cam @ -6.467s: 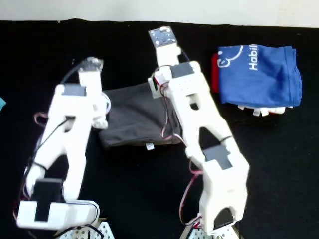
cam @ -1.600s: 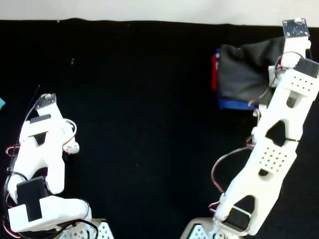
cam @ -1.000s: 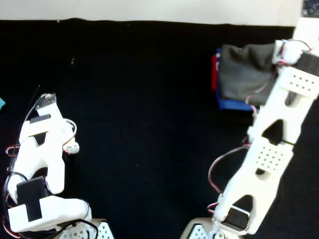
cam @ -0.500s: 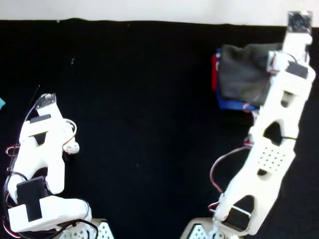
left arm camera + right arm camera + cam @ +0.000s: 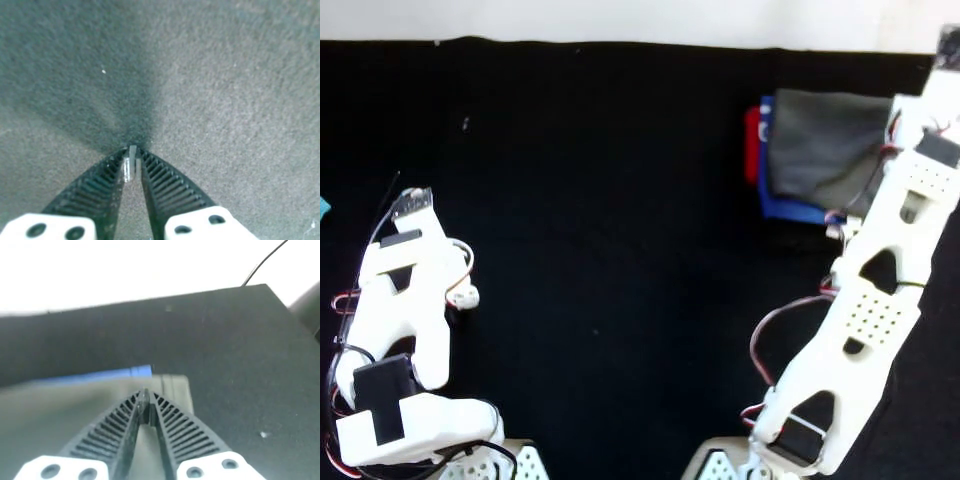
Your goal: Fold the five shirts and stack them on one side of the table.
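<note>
Stack (image 5: 768, 170) is sitting at the far right of the black table (image 5: 620, 200).
- Top layer: grey shirt (image 5: 830, 145), folded and lying flat.
- Under it: blue shirt (image 5: 795, 210), showing as a strip along the grey shirt's left and near edges.
- Lowest visible layer: red shirt (image 5: 751, 145), showing as a narrow band on the left side of the pile.
- Small white scraps (image 5: 836, 229) are peeking out at the near edge. I cannot tell whether they are labels or another garment.

Right arm (image 5: 880, 300) is stretching from its base at the near edge up along the right side of the pile, covering the grey shirt's right edge. In the right wrist view, the right gripper (image 5: 144, 405) is hanging over the grey shirt (image 5: 60, 405), with the blue shirt (image 5: 115, 373) just beyond it. Its fingers are pressing together at the tips.

Left arm (image 5: 405, 290) is sitting folded back at the near left, well apart from the pile. In its wrist view, the left gripper (image 5: 131, 156) is pointing down at bare table cloth (image 5: 225, 75), fingers pressing together.

A teal object (image 5: 323, 207) is showing at the left edge of the high view; too little is visible to identify it.
</note>
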Robot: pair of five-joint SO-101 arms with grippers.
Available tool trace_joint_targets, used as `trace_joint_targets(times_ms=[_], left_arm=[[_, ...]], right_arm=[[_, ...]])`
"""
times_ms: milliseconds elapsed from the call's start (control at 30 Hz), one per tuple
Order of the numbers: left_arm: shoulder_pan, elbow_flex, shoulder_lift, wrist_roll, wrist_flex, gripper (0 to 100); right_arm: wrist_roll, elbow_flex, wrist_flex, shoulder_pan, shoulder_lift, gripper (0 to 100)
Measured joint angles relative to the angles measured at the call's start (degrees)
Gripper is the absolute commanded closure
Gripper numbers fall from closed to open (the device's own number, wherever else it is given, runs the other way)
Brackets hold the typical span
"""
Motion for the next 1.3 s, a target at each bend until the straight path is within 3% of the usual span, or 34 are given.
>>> trace_joint_targets(times_ms=[267,467,633,800,1000,1300], left_arm=[[0.0,0.0,0.0,0.0,0.0,99],[0.0,0.0,0.0,0.0,0.0,99],[0.0,0.0,0.0,0.0,0.0,99],[0.0,0.0,0.0,0.0,0.0,99],[0.0,0.0,0.0,0.0,0.0,99],[0.0,0.0,0.0,0.0,0.0,99]], right_arm=[[-3.3,-25.7,25.0,-3.7,-0.3,90.8],[-3.3,-27.3,38.0,-8.9,-4.0,90.8],[-3.3,-27.5,49.0,-17.7,-13.6,90.8],[-3.3,-27.4,51.0,-24.7,-22.1,90.8],[-3.3,-14.2,51.2,-32.0,-36.0,90.8],[-3.6,24.5,51.2,-38.0,-61.7,90.8]])
